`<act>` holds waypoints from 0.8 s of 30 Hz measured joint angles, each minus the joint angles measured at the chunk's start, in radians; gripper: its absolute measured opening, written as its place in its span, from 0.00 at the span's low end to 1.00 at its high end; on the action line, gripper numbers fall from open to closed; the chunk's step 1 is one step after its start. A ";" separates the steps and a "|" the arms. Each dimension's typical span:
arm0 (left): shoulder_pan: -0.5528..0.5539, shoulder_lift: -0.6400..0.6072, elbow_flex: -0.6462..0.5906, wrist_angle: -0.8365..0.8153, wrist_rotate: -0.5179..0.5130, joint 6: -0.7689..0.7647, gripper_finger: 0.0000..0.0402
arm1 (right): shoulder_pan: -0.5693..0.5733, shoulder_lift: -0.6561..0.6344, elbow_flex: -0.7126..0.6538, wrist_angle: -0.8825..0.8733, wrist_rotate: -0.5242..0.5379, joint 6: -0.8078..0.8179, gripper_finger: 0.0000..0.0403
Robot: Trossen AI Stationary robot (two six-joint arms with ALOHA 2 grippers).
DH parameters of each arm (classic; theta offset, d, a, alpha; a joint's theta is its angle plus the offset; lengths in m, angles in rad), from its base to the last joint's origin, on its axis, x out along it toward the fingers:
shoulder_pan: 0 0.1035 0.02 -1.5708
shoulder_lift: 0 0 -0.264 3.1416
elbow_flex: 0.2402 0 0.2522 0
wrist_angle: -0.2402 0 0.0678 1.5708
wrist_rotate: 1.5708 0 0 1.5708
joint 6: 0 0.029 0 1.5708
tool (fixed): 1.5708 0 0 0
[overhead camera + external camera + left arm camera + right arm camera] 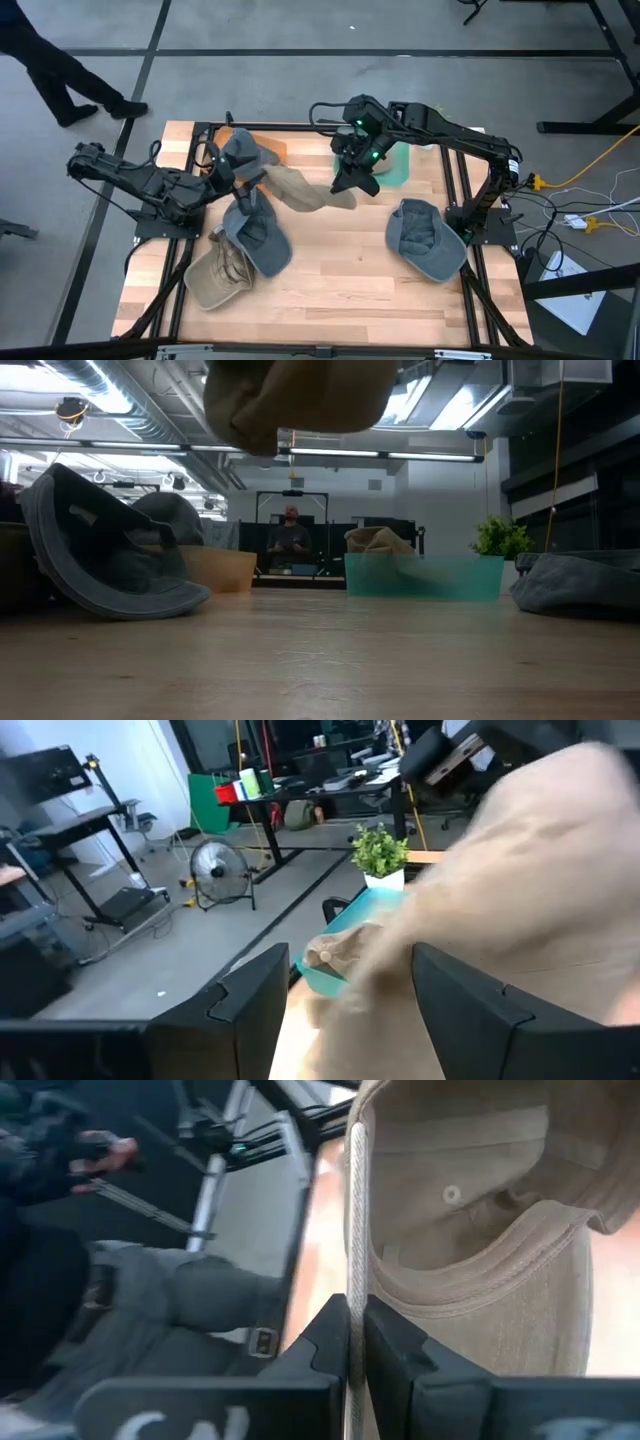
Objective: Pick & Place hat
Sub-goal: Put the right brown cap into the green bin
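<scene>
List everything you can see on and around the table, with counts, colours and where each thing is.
Tan hat: one, held up over the table's middle.
Second tan hat: one, near-left of the table.
Grey hats: three; near-left, far-left, near-right.
Teal bin: one, far right of centre.
Orange bin: one, far left of centre.
Potted plant: one, green, beyond the teal bin.
Table: one, light wood.
Person: one, dark clothes, floor beyond the far-left corner.
Left gripper: open, by the far-left grey hat.
Right gripper: shut on the tan hat's edge.

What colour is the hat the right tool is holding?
Tan/beige hat, pinched by its brim in the right tool; clearest in the right wrist view.
</scene>
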 joint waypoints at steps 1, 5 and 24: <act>-0.001 -0.004 0.000 0.000 0.000 0.008 0.52 | 0.000 0.000 0.000 -0.003 -0.016 0.004 0.06; 0.000 -0.009 0.000 -0.001 0.071 -0.043 0.51 | 0.000 0.000 0.000 0.002 -0.060 0.006 0.06; 0.114 -0.005 0.000 0.032 0.759 -0.310 0.41 | 0.007 -0.001 0.000 0.038 -0.227 -0.066 0.06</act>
